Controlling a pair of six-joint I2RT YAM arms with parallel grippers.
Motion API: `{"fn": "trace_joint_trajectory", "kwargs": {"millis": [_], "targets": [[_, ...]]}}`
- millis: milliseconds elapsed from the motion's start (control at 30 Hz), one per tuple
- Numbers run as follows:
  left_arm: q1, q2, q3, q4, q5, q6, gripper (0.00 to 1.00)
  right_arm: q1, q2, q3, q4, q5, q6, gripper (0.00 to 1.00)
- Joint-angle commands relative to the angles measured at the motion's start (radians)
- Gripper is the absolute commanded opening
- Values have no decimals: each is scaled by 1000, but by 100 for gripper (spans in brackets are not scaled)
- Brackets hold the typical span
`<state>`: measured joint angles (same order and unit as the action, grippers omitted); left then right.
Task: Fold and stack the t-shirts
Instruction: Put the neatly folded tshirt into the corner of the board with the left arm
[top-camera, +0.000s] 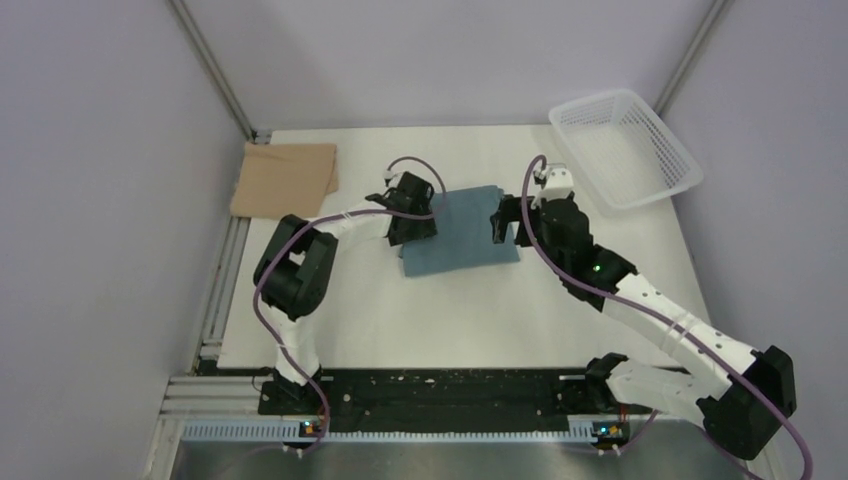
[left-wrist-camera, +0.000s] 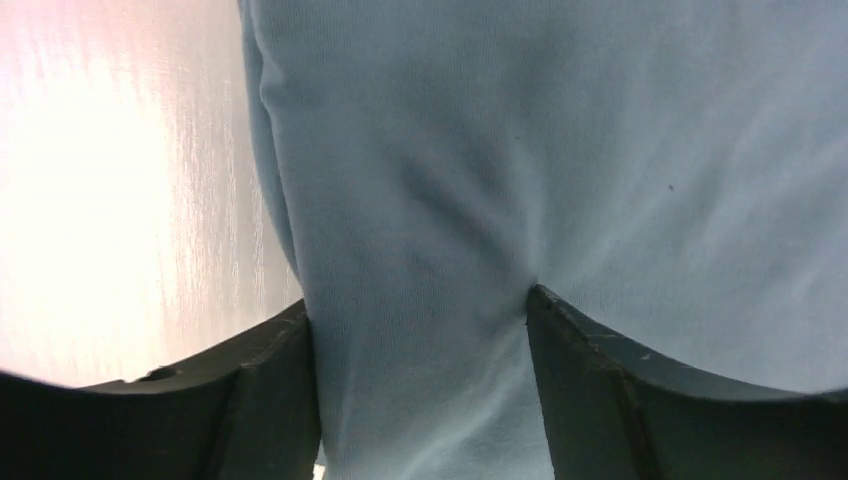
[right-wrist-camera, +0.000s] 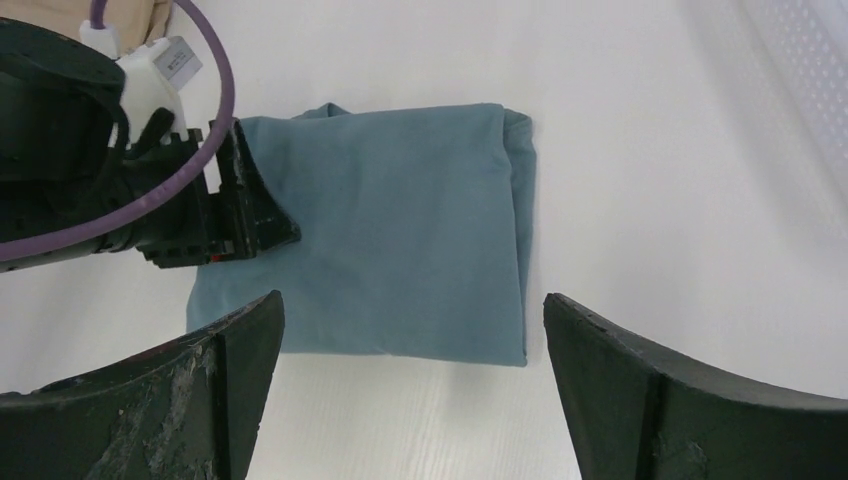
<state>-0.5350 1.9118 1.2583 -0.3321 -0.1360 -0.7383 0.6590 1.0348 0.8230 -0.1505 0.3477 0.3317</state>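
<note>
White table (top-camera: 450, 320) inside a booth of pale grey walls (top-camera: 90, 200). On my overhead feed the teal shirt (top-camera: 465, 235) lies folded into a neat rectangle about mid-table, slightly skewed to the table's edges. Through the right wrist camera I see a doubled, folded edge down the right-hand side of that view, with the layers lying flat and a small bump of cloth poking out at the far edge. My left gripper (left-wrist-camera: 420, 310) is down on the shirt's left edge. Its wrist camera is filled with teal cloth, both fingers (left-wrist-camera: 270, 400) against the fabric, a wide band of it between them and a crease drawn toward the right-hand finger. The jaws stand well apart there, so I read it as released, not pinching. My right gripper (right-wrist-camera: 410, 310) hangs over the shirt's right edge, jaws spread wide with nothing between them, the shirt and bare table showing below. The tan shirt (top-camera: 285, 178) sits folded at the far left corner, well apart from the teal one, so the two are not stacked. A white mesh basket (top-camera: 660, 188) rests at the far right corner.
</note>
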Motion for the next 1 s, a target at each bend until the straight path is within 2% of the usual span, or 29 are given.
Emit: {"fn": "trace_joint_trajectory", "kwargs": {"millis": [0,67,167,200,333,400,467,700,967], "targets": [[-70,113,113,-182,-175,-3,64,4,-45,-17,30,30,-21,99],[-92,170,190,-269,-254,-18,46,3,-53,-23,34,29,-26,99],[-107,248,290,-372,-359,-35,8,3,-64,-31,35,32,-34,99],[-109,261,319,-400,-386,-32,0,4,-69,-34,35,36,-35,99],[-108,203,379,-441,-555,97,0,4,-87,-44,41,53,-39,99],[-106,134,361,-367,-649,271,0,4,-93,-47,46,54,-40,99],[-91,58,313,-218,-742,450,0,4,-94,-48,51,53,-47,99],[35,-156,169,173,-729,927,0,4,-94,-53,55,86,-64,99],[189,-207,165,302,-689,1141,0,2,-102,-59,62,127,-80,99]]}}
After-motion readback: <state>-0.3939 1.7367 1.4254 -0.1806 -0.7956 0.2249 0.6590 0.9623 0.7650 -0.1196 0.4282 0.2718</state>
